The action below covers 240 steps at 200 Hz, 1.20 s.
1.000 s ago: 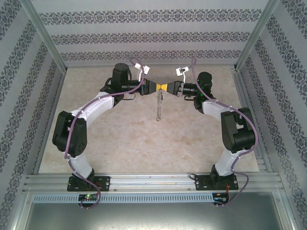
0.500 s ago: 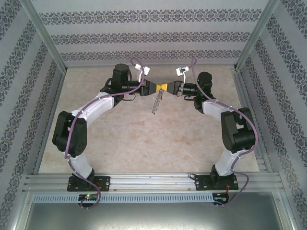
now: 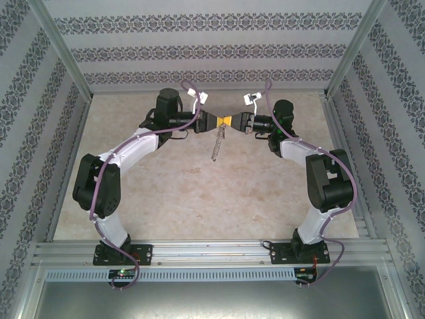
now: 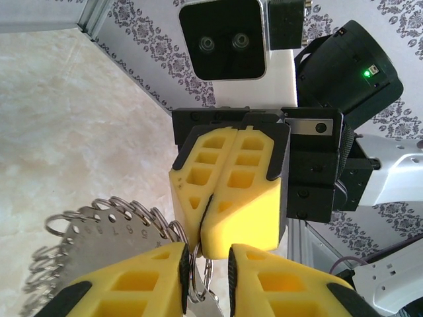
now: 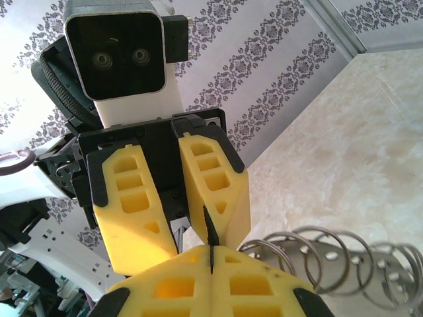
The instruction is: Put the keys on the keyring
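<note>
Bases sit at the near edge; both arms arch out over the table [image 3: 186,199] and meet tip to tip past its middle, raised off the surface; left gripper [image 4: 207,281] has its jaws partly apart, with ring wire and a sliver of flat metal in the gap; can't tell if it's actually clamping; right gripper [image 5: 210,277] is fully closed, nose-on to the left one, tips right at the small loops; what it pinches, if anything, I can't tell; keyring [image 3: 217,143] hangs from that junction, long axis roughly vertical, its bulk below the fingers; both tips equally close to it, so the next move looks like fine threading right at the junction; which piece in there is a key, can't tell.
</note>
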Each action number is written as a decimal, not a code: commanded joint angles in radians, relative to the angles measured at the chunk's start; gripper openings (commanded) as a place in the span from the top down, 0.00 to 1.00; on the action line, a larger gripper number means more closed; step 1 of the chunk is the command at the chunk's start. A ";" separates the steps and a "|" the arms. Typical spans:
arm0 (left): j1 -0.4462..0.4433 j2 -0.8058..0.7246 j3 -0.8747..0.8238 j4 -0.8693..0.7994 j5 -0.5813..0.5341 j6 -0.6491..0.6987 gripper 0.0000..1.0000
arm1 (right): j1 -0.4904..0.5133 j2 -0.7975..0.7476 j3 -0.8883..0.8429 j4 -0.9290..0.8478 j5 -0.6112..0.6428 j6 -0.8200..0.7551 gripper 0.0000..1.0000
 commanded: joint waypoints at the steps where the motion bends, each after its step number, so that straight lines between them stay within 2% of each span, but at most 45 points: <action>1: -0.018 -0.006 -0.014 0.043 0.047 0.029 0.76 | -0.006 -0.005 0.010 0.039 0.006 -0.025 1.00; 29: -0.017 -0.011 -0.017 0.033 0.046 0.047 0.77 | -0.007 -0.004 0.013 0.040 0.006 -0.025 1.00; 46: -0.017 -0.013 -0.017 0.027 0.047 0.054 0.83 | -0.006 -0.004 0.012 0.039 0.007 -0.025 1.00; 79: -0.017 -0.013 -0.019 0.026 0.043 0.063 0.85 | -0.006 -0.005 0.011 0.039 0.007 -0.024 1.00; 127: -0.020 -0.014 -0.029 0.070 0.031 0.037 1.00 | -0.006 -0.016 0.002 0.039 0.011 -0.025 1.00; 138: -0.019 -0.017 -0.035 0.083 0.025 0.033 1.00 | -0.006 -0.023 -0.002 0.035 0.017 -0.024 1.00; 173: -0.020 -0.033 -0.062 0.126 0.008 0.025 1.00 | -0.017 -0.071 -0.033 0.003 0.068 -0.048 0.72; 214: -0.020 -0.054 -0.083 0.139 -0.004 0.032 1.00 | -0.035 -0.147 -0.070 -0.074 0.159 -0.107 0.60; 240: -0.020 -0.066 -0.097 0.154 -0.011 0.031 1.00 | -0.041 -0.189 -0.090 -0.140 0.240 -0.156 0.58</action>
